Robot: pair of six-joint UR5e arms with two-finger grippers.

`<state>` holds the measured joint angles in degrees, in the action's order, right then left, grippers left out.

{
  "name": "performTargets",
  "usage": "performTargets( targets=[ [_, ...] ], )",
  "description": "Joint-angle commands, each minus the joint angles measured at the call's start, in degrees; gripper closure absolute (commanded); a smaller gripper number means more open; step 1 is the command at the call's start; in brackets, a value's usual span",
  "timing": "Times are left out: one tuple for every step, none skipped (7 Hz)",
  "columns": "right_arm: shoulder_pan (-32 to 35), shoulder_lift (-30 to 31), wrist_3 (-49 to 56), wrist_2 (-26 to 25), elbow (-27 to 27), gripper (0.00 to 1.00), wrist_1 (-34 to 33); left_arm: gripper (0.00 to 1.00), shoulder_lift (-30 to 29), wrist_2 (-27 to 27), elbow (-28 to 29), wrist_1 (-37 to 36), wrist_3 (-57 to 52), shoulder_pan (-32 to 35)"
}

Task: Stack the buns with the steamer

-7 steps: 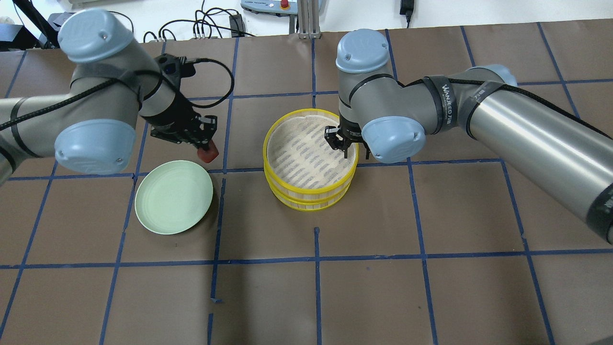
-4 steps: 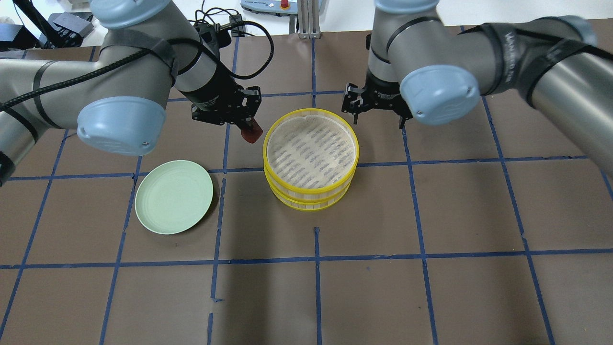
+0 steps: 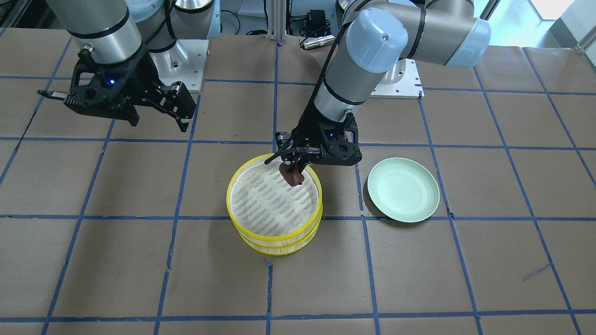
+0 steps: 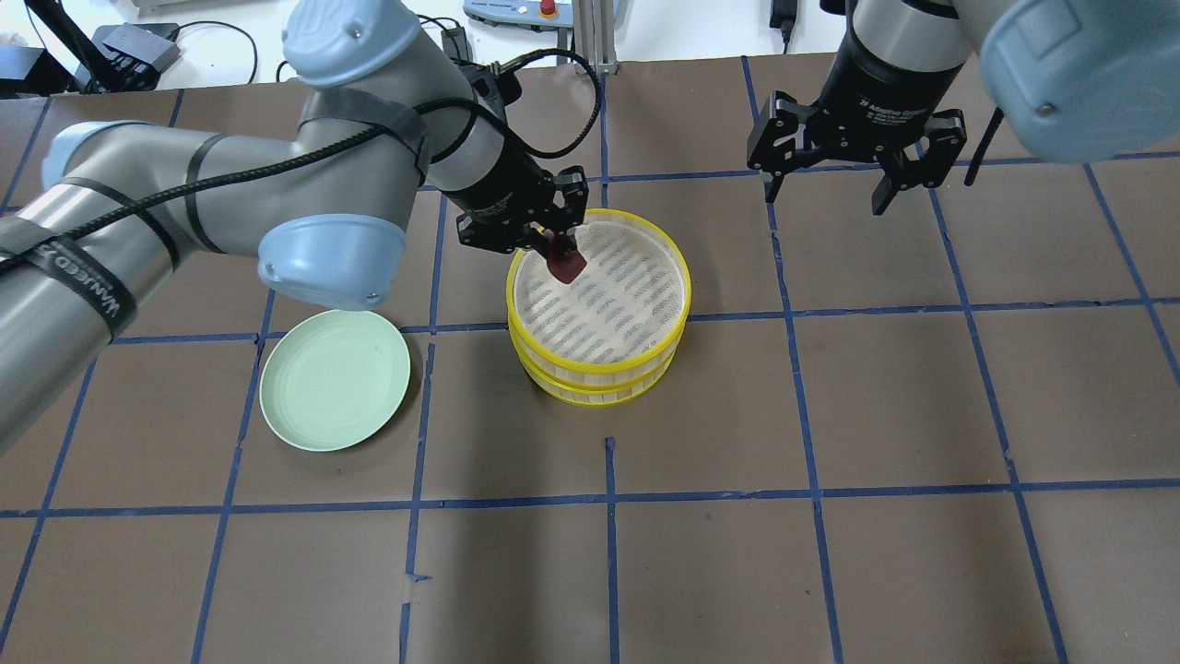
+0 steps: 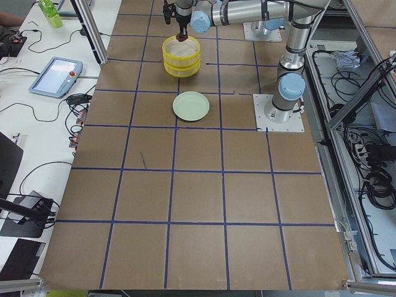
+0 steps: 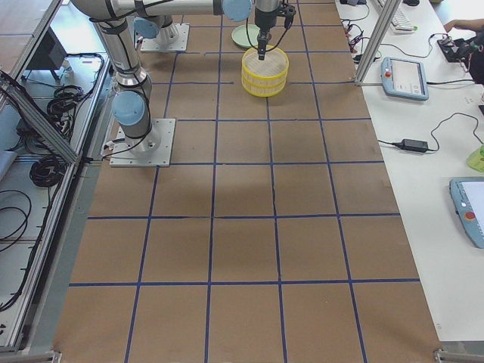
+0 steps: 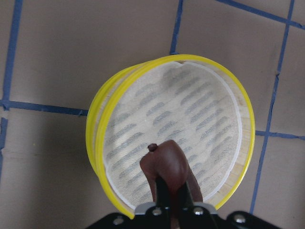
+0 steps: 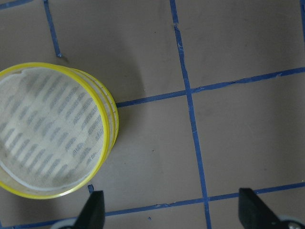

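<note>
The yellow two-tier steamer [image 4: 599, 385] stands mid-table, its top tier's mesh floor bare. My left gripper [image 4: 553, 244] is shut on the dark reddish-brown bun [image 4: 564, 265] and holds it just above the top tier's back-left part. The bun also shows in the front view [image 3: 293, 176] and in the left wrist view [image 7: 167, 164], over the steamer's rim [image 7: 102, 124]. My right gripper [image 4: 825, 198] is open and empty, raised behind and to the right of the steamer [image 8: 112, 119]. The white bun is out of view.
An empty pale green plate [image 4: 334, 378] lies left of the steamer, seen also in the front view [image 3: 403, 190]. Brown paper with blue tape lines covers the table. Cables and a control box lie beyond the far edge.
My left gripper carried the brown bun rightward from beside the plate to above the steamer. My right gripper left the steamer's rim, rose back and to the right, and stands open.
</note>
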<state>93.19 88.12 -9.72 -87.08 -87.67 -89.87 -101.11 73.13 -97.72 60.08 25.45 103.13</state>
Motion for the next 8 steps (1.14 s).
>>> performTargets(
  targets=[
    [0.1,0.8,4.0,-0.2,-0.3,0.0,0.4,0.0,-1.4,-0.2,-0.3,-3.2,2.1,0.8],
    [-0.1,1.2,4.0,-0.1,-0.2,0.0,0.6,0.0,-1.4,-0.1,-0.3,-3.2,1.7,0.8],
    [-0.1,1.4,4.0,-0.2,-0.3,0.0,0.7,0.0,-1.2,0.2,0.0,-3.1,1.4,0.8],
    [-0.1,1.5,3.9,-0.2,-0.3,0.0,0.7,0.0,-0.1,5.1,0.9,-2.5,-3.9,0.1],
    [-0.2,1.4,3.9,-0.2,-0.3,0.0,0.6,0.0,1.3,10.1,1.8,1.2,-15.5,-2.7],
    [-0.1,1.4,3.9,-0.2,-0.3,0.0,0.6,0.0,4.3,10.1,3.5,9.0,-24.5,-8.5],
    [0.0,1.4,3.9,-0.2,-0.3,0.0,0.6,0.0,7.7,10.2,6.9,20.7,-32.8,-14.0],
    [0.1,1.4,3.9,-0.2,-0.3,0.0,0.5,0.0,10.6,13.2,10.8,31.8,-34.1,-16.5]
  ],
)
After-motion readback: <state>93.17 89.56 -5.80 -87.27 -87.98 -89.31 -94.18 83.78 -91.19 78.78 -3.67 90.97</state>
